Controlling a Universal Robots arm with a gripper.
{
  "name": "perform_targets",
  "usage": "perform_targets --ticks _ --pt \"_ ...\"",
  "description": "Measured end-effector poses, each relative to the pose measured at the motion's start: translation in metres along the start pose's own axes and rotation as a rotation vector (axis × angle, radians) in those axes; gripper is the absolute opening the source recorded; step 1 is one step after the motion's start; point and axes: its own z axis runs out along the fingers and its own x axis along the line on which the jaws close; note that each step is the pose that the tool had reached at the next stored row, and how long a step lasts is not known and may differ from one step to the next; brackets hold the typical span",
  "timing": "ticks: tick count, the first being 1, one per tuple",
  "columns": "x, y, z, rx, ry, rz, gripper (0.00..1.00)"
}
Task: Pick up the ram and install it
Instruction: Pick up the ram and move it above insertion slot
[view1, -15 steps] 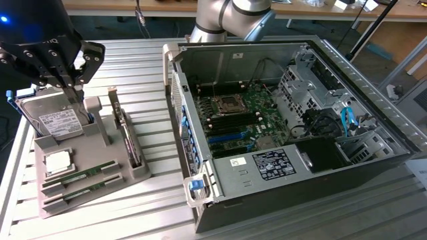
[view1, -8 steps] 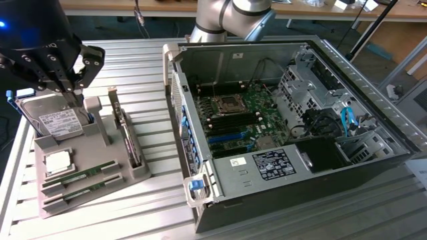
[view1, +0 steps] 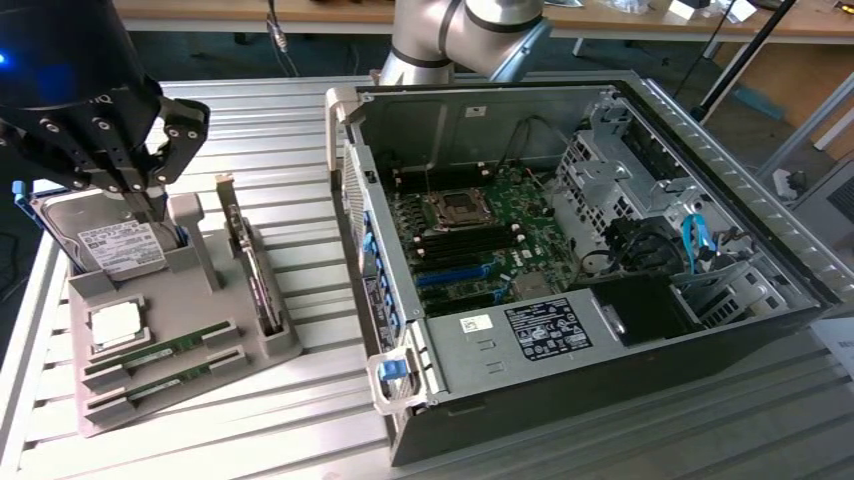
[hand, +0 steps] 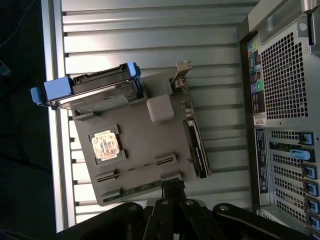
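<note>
Two rams, thin green sticks, lie side by side in slots at the front of a grey holder (view1: 187, 300): one (view1: 158, 351) behind the other (view1: 154, 385). My gripper (view1: 140, 205) hangs above the holder, near the rams' ends, with its fingers shut and nothing between them. In the wrist view the shut fingertips (hand: 172, 186) appear just beside the end of one ram (hand: 142, 188). The open computer case (view1: 587, 250) lies at the exterior view's right, with its motherboard (view1: 494, 230) exposed.
The holder also carries a square silver processor (view1: 116, 325) (hand: 105, 145), an upright expansion card (view1: 254, 275) (hand: 195, 145) and the hard drive (hand: 100, 85) in blue rails. Everything rests on a ribbed metal table (view1: 307, 400). The case's rear grille (hand: 285, 100) borders the holder.
</note>
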Motion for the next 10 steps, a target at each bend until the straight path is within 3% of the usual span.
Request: perform_targets --ticks 10 --pt "-0.0001 -0.0006 0.0 0.0 0.0 0.0 0.11"
